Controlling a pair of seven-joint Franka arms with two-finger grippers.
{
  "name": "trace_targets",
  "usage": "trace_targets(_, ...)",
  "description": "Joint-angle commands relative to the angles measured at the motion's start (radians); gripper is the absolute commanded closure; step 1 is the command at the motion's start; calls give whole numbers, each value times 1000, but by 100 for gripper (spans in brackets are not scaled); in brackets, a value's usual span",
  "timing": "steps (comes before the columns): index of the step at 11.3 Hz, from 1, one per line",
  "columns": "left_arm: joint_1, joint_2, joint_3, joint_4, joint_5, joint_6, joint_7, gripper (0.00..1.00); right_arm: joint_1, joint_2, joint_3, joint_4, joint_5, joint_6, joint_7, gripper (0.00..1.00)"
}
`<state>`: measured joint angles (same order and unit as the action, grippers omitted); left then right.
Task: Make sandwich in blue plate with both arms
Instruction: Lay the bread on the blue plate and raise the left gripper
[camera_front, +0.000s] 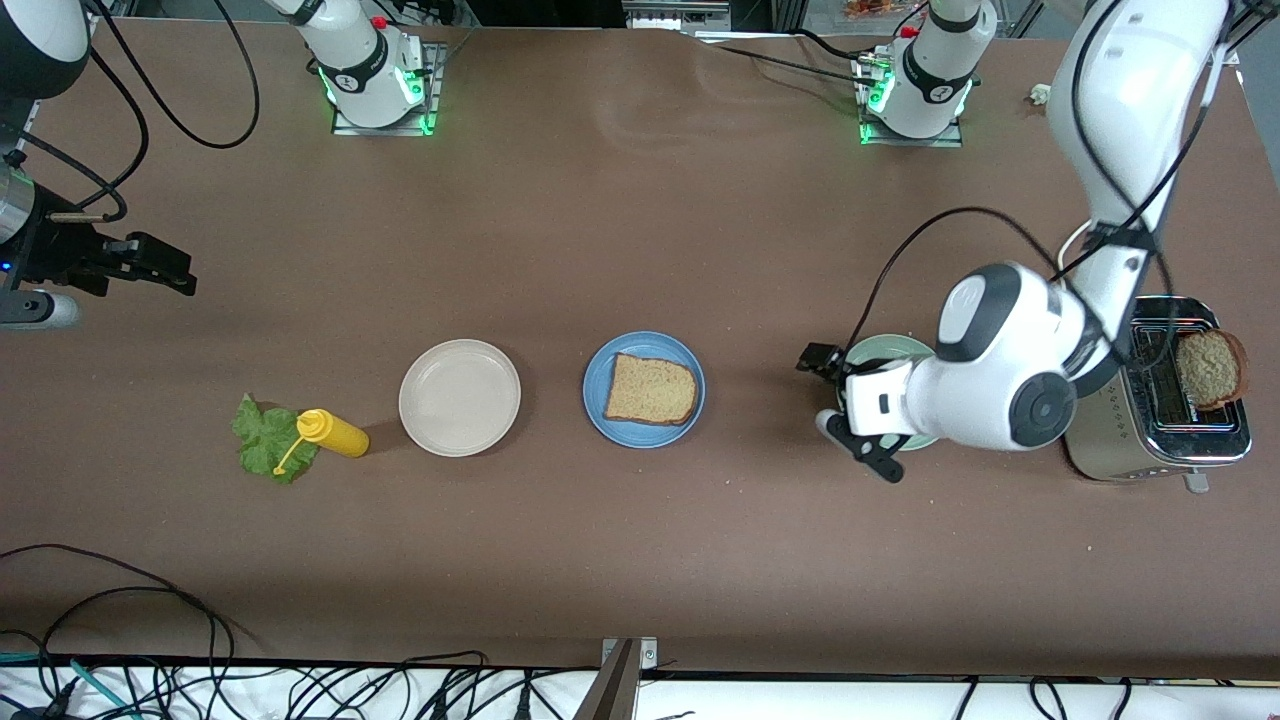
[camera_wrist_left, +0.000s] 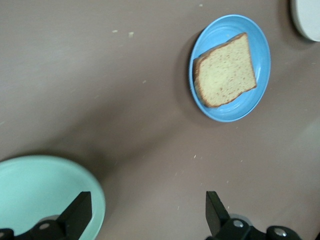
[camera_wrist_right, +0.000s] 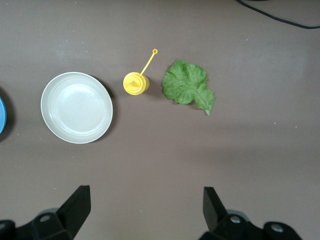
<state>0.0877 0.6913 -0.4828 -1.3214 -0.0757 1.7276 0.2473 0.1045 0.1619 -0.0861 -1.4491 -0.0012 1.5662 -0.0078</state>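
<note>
On the blue plate (camera_front: 644, 435) lies one bread slice (camera_front: 651, 389); another sits in the toaster (camera_front: 1160, 400). Left gripper (camera_front: 848, 412) hangs released over the mint plate (camera_wrist_left: 30, 185), right gripper (camera_front: 160, 268) waits open, lettuce (camera_front: 266, 438) beside the yellow bottle (camera_front: 333, 432)

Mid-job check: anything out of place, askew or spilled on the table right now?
Nothing spilled. One oddity: the lettuce leaf lies on the bare table, not on a plate, with the yellow squeeze bottle standing partly in front of it. The second bread slice sits upright in the toaster. One bread slice lies on the blue plate.
</note>
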Motion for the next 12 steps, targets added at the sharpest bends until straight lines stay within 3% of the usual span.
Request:
trace_targets(1,32,-226,15,-30,143,-138,-105,0,-2,-5,-1,1,9,3,12,0)
trace_targets(4,108,-390,10,-32,183,-255,-158,0,-12,-2,-6,1,3,3,12,0)
trace_targets(7,132,-484,29,-50,168,-298,-232,0,-19,8,-9,1,0,5,12,0)
trace_targets(8,85,-495,106,-52,142,-293,-240,0,-19,28,-9,3,0,11,12,0)
trace_targets(9,-31,-516,266,-64,107,-290,-244,0,-14,40,-6,1,0,31,12,0)
trace_targets(11,-65,-573,320,-157,71,-226,-244,0,-9,51,-6,1,0,34,12,0)
trace_targets(12,-66,-661,320,-280,77,-123,-246,0,-15,51,-7,1,0,38,-3,0)
